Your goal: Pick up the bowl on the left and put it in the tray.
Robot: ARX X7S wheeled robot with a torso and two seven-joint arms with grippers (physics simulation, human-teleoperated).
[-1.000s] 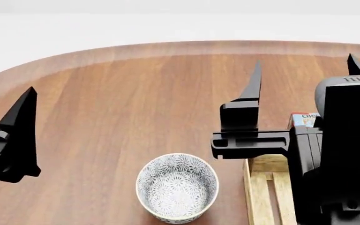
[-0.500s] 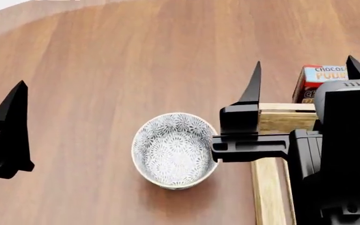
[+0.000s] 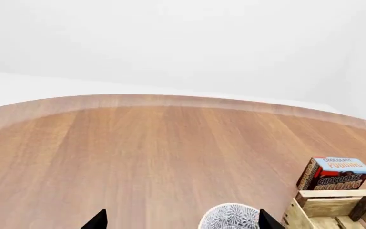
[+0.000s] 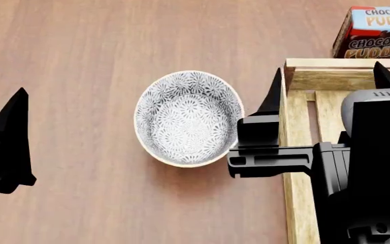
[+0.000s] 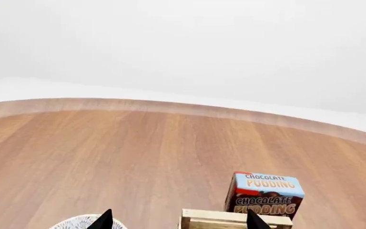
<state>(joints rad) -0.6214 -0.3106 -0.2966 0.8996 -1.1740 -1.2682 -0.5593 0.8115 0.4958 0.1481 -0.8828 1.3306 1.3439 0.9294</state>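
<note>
The bowl (image 4: 188, 118), white with a dark floral pattern, stands upright on the wooden table just left of the tray (image 4: 295, 168), a light-wood slatted crate. My right gripper (image 4: 329, 86) hovers open above the tray's far end, its left finger (image 4: 273, 96) over the gap between bowl and tray. In the right wrist view the right gripper (image 5: 179, 220) shows the tray (image 5: 234, 219) and the bowl's rim (image 5: 75, 224) at its tips. My left gripper (image 3: 181, 222) is open and empty, with the bowl (image 3: 230, 218) near one tip. One left finger (image 4: 12, 137) shows left of the bowl.
A chocolate pudding box (image 4: 378, 33) stands just beyond the tray's far end, also seen as the pudding box (image 5: 266, 194) in the right wrist view. The table's curved far edge (image 3: 170, 100) meets a white background.
The head view has tilted down: bowl, tray and pudding box have slid up the picture. Both grippers keep their places in the view and stay open. The bowl has not moved on the table.
</note>
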